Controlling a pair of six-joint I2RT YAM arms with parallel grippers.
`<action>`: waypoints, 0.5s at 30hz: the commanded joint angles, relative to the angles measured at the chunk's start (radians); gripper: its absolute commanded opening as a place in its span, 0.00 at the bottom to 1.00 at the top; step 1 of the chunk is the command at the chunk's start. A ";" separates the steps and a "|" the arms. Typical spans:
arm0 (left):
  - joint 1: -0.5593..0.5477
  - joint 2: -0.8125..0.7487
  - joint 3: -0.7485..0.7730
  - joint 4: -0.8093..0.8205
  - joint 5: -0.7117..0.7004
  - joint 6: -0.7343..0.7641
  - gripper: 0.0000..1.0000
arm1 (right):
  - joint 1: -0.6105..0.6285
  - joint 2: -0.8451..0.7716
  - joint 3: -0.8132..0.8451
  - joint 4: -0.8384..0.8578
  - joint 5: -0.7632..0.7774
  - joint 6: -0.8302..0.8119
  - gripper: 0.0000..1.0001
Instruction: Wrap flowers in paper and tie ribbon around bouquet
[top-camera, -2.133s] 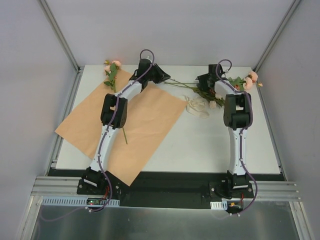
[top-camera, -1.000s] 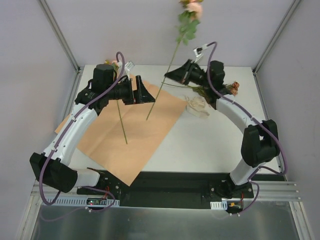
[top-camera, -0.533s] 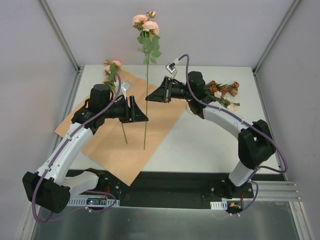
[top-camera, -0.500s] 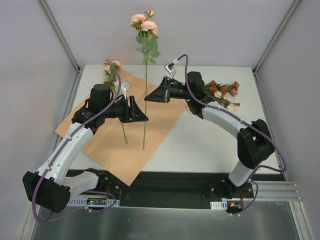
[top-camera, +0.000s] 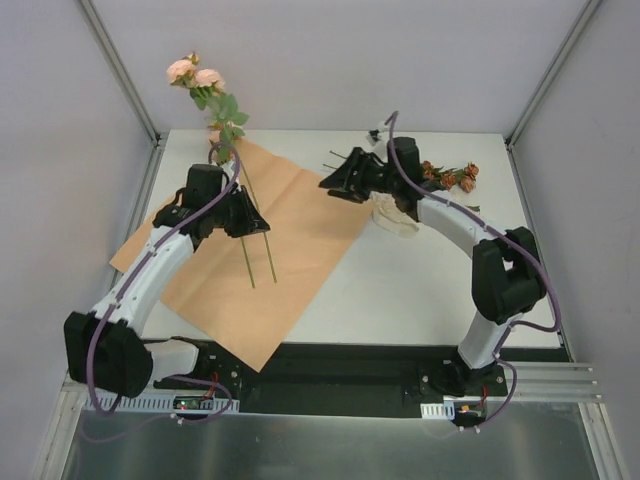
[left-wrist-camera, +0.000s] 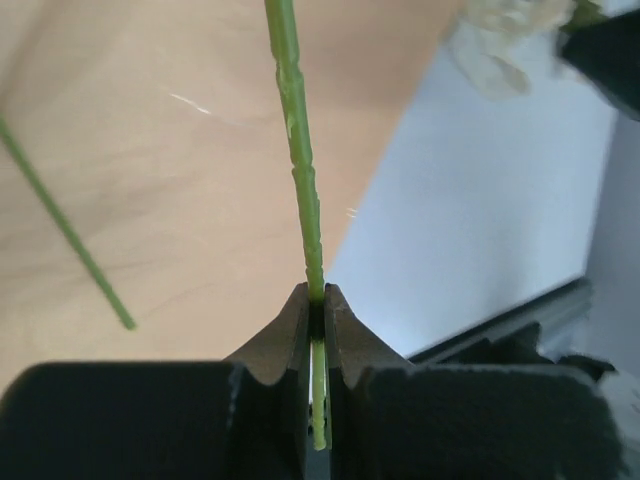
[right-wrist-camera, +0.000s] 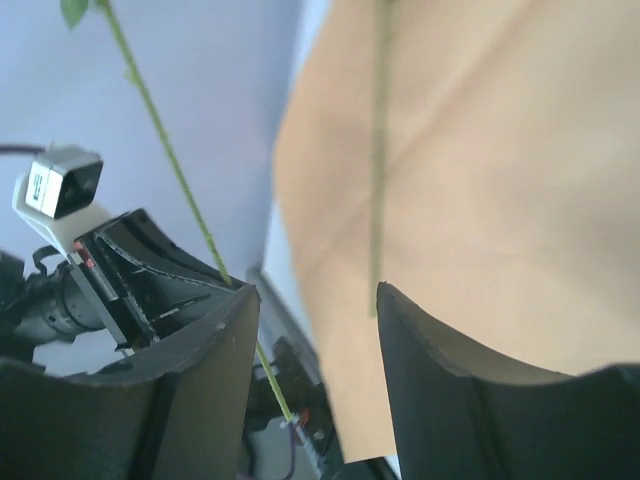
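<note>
We see a long-stemmed flower (top-camera: 195, 75) with peach-pink blooms and green leaves, held in the air over the far left part of the paper (top-camera: 300, 240). Its thin green stem (left-wrist-camera: 300, 180) leans, with the blooms toward the far left corner and the cut end low over the sheet. The left gripper (top-camera: 256, 224) is pinched tight on the stem, and its wrist view shows the stem squeezed between the two pads. The paper lies flat on the table (top-camera: 440, 290), orange-tan face up, and a second flower (top-camera: 246, 262) lies on it. The right gripper (top-camera: 328, 184) has its fingers apart with nothing between them, near the paper's far right corner. Rust and white flowers (top-camera: 448, 178) and the cream ribbon (top-camera: 395, 215) lie beside it on the table.

Half a second ago the right gripper held this stem upright over mid-paper, with the left one open beside it. Now the left one has the flower, which has tipped leftward, and the right has let go and drawn back.
</note>
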 joint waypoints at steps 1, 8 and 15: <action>0.020 0.183 0.014 -0.040 -0.234 0.081 0.00 | -0.132 -0.095 -0.068 -0.259 0.134 -0.133 0.53; 0.023 0.356 0.055 -0.034 -0.390 0.173 0.00 | -0.209 -0.091 -0.106 -0.302 0.120 -0.228 0.54; 0.043 0.519 0.143 -0.038 -0.376 0.185 0.00 | -0.210 0.007 -0.062 -0.308 0.097 -0.231 0.53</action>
